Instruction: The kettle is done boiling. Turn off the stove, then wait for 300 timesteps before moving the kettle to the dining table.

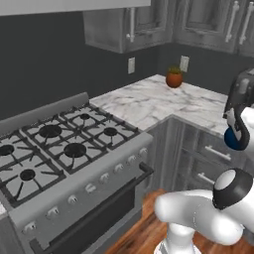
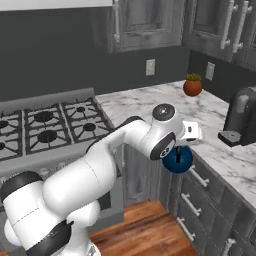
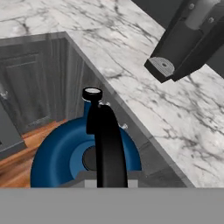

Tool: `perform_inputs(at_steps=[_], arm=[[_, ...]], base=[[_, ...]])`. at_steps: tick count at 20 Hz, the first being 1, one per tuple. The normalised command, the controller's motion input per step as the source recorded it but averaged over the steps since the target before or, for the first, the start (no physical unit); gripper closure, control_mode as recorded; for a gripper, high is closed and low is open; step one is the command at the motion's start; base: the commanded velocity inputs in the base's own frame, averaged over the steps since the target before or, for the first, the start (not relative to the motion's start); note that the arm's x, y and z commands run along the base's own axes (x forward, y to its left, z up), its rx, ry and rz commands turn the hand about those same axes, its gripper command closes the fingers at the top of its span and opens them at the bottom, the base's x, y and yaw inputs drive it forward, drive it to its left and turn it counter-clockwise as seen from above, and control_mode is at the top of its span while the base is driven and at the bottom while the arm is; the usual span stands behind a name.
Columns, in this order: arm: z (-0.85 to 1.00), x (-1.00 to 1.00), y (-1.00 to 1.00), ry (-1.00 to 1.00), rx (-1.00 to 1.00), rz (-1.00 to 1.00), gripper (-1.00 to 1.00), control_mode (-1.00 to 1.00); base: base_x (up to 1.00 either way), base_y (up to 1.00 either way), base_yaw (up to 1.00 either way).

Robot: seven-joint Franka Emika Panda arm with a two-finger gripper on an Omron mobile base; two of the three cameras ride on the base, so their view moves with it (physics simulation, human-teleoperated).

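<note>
My hand (image 2: 178,150) is clamped shut on the kettle (image 2: 177,159), holding it by the thin black handle (image 3: 106,144) that arches straight up the middle of the hand view, so the blue body hangs plumb under the grip and shouldn't swing much. The kettle is off the stove (image 1: 74,149) and in the air, over the wood floor (image 2: 142,225) in front of the grey cabinet fronts (image 2: 210,205), just beside the edge of the marble counter (image 2: 235,150) and about level with it, not touching it as far as I can tell. All six burners (image 1: 74,150) are bare; knob (image 1: 90,188) positions are too small to read, so I can't confirm flame-off from here. A dark appliance (image 2: 241,117) stands on the counter to the right, its spout overhanging the marble, and a small potted plant (image 2: 192,86) sits at the far corner. I judge this is mid-carry toward the dining table. Main risk is clipping the counter edge or that appliance.
</note>
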Motion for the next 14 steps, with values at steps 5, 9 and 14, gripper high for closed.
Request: perform_inputs(at_steps=[5, 9, 14], arm=[[0.0, 0.0, 0.0, 0.0, 0.0, 0.0, 1.0, 1.0], [0.0, 0.0, 0.0, 0.0, 0.0, 0.0, 1.0, 1.0], [0.0, 0.0, 0.0, 0.0, 0.0, 0.0, 1.0, 1.0]], base=[[-0.16, -0.43, -0.39], [-0.15, -0.43, -0.38], [-0.16, -0.45, -0.39]])
